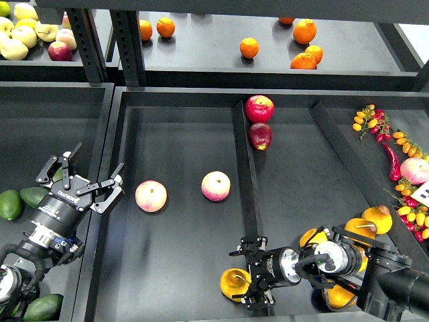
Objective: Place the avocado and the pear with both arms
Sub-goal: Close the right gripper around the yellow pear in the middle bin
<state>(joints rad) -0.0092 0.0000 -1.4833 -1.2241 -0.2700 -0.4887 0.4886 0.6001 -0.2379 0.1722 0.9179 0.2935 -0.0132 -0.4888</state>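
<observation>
Black shelving fills the view, its trays (167,268) split by a ridge (244,174) running from twelve to six o'clock. At nine o'clock the left gripper (82,176) hovers over the wall between two trays, fingers spread wide and holding nothing. Just beside it, toward eight o'clock, two avocados (23,200) lie in the left tray; a third (43,306) lies at seven o'clock, partly behind the arm.

At five o'clock the right gripper (252,280) points toward nine, its fingers close against a pear (234,283) that rests on the tray floor. I cannot tell whether they clamp it. More pears (372,221) lie at four o'clock behind the right arm.

Two peaches (182,190) sit near the centre, the left one close to the left gripper. Two red apples (259,121) touch at one o'clock. Oranges (305,41) are scattered on the upper shelf at twelve, and pale apples (27,33) crowd at eleven. Peppers and small tomatoes (395,154) lie at three o'clock.
</observation>
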